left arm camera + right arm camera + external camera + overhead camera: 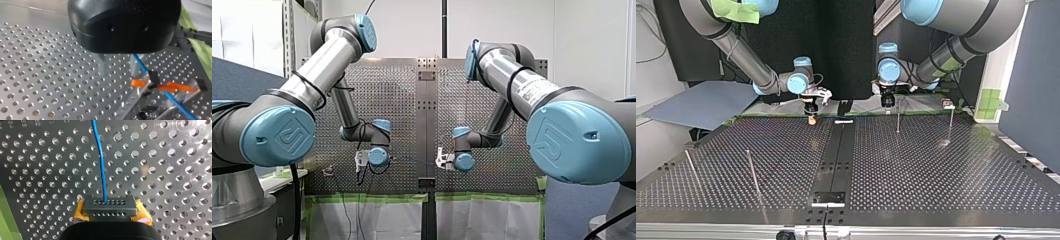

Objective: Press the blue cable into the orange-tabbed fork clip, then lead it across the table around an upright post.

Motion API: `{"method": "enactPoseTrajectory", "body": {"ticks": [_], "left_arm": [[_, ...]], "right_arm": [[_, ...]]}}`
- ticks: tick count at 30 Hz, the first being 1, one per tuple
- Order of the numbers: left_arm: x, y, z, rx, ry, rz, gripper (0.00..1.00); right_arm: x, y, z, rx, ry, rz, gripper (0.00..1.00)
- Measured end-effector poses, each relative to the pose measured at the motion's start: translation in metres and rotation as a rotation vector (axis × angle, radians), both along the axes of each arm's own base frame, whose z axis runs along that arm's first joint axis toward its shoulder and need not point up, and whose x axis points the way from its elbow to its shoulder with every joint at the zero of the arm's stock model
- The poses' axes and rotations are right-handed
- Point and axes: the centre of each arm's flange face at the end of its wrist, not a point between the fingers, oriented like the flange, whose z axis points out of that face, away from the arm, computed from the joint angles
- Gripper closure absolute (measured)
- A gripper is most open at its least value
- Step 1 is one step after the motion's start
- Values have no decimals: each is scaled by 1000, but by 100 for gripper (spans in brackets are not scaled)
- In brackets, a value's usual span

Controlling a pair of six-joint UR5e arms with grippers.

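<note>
blue cable [101, 170] clamped between the yellow-padded jaws of the right gripper [109, 207], running to the orange-tabbed fork clip [162, 87] ahead of the left gripper [120, 65], whose jaws cannot be read. risk: a taut, slanted cable may ride over the tabs instead of seating.

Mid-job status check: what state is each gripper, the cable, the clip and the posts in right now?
left gripper: fingers open, just beside the fork clip
right gripper: shut on the blue cable
blue cable: crosses the fork clip between its orange tabs; seating unclear
posts: upright, no cable seen around them
</note>
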Motion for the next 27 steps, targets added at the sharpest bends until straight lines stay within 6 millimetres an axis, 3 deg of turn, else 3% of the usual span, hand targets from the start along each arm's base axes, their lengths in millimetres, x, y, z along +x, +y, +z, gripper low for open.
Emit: {"method": "enactPoseTrajectory", "body": {"ticks": [17,27], "left_arm": [[-3,-4,5,15,23,-9,100],[-13,-25,46,-10,22,-36,100]], "right_arm": [[0,0,2,-5,9,2,100],[7,1,55,-30,41,-1,100]]}}
